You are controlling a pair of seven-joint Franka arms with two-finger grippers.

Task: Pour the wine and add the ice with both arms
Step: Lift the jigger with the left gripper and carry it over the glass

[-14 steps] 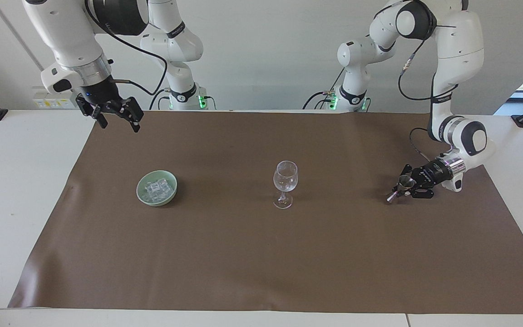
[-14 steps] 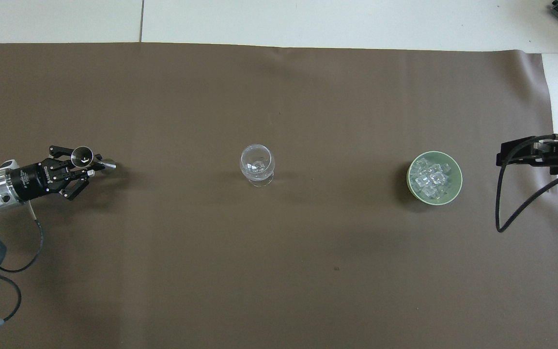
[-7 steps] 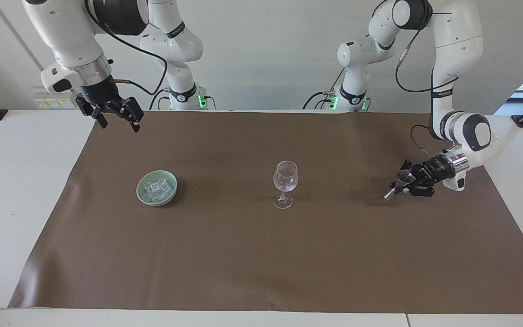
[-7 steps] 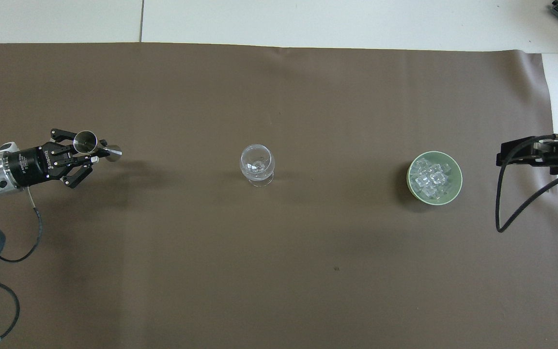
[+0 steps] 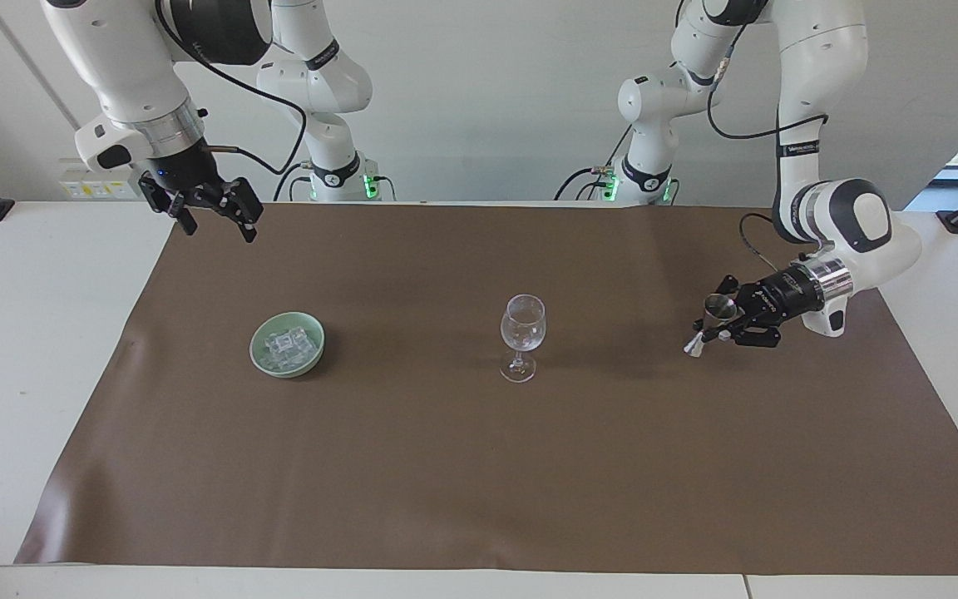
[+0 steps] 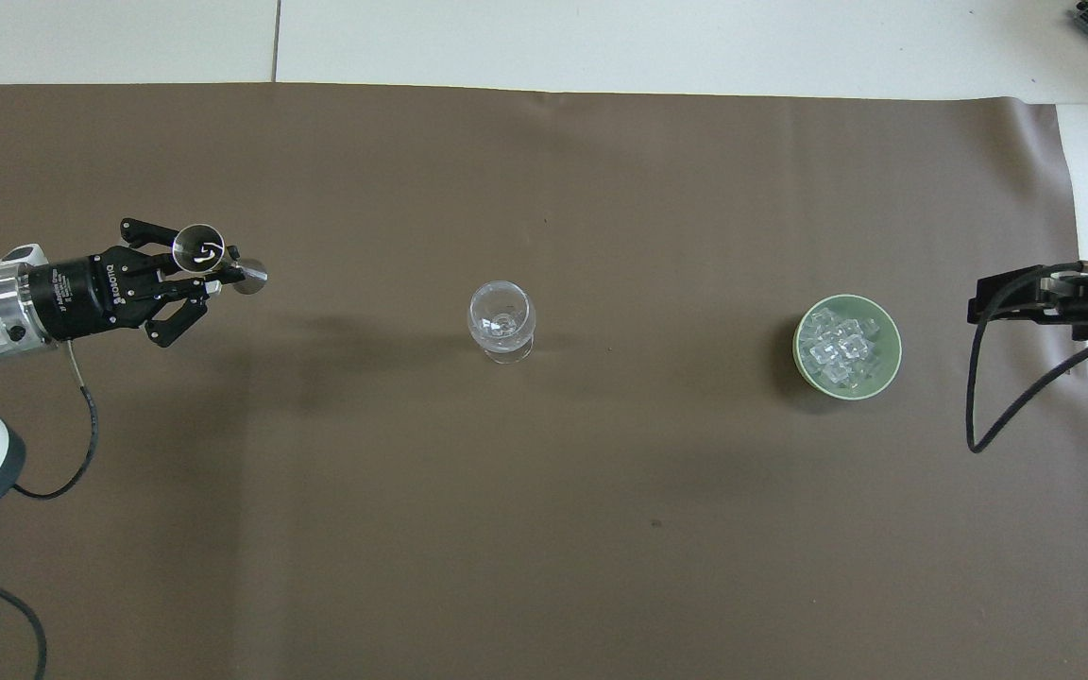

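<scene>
Left tool (image 5: 716,326) clamped on metal jigger (image 5: 710,323), frame right, off the desk. Right tool (image 5: 211,210) wide open, empty, upper left. Ice (image 5: 286,346) in green bowl (image 5: 267,363), left of centre; glass (image 5: 521,335) mid-frame between.

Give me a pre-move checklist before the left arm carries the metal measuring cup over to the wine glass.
1. Left gripper shut on the metal measuring cup: ok.
2. Cup lifted off the brown mat: ok.
3. Cup upright enough not to spill: cannot tell; it looks tilted, and its contents are not visible.
4. Wine glass upright at mid-mat: ok.
5. Path from cup to glass free of things: ok.
6. Right gripper open, waiting high over the mat's short edge, away from the green bowl of ice: ok.
</scene>
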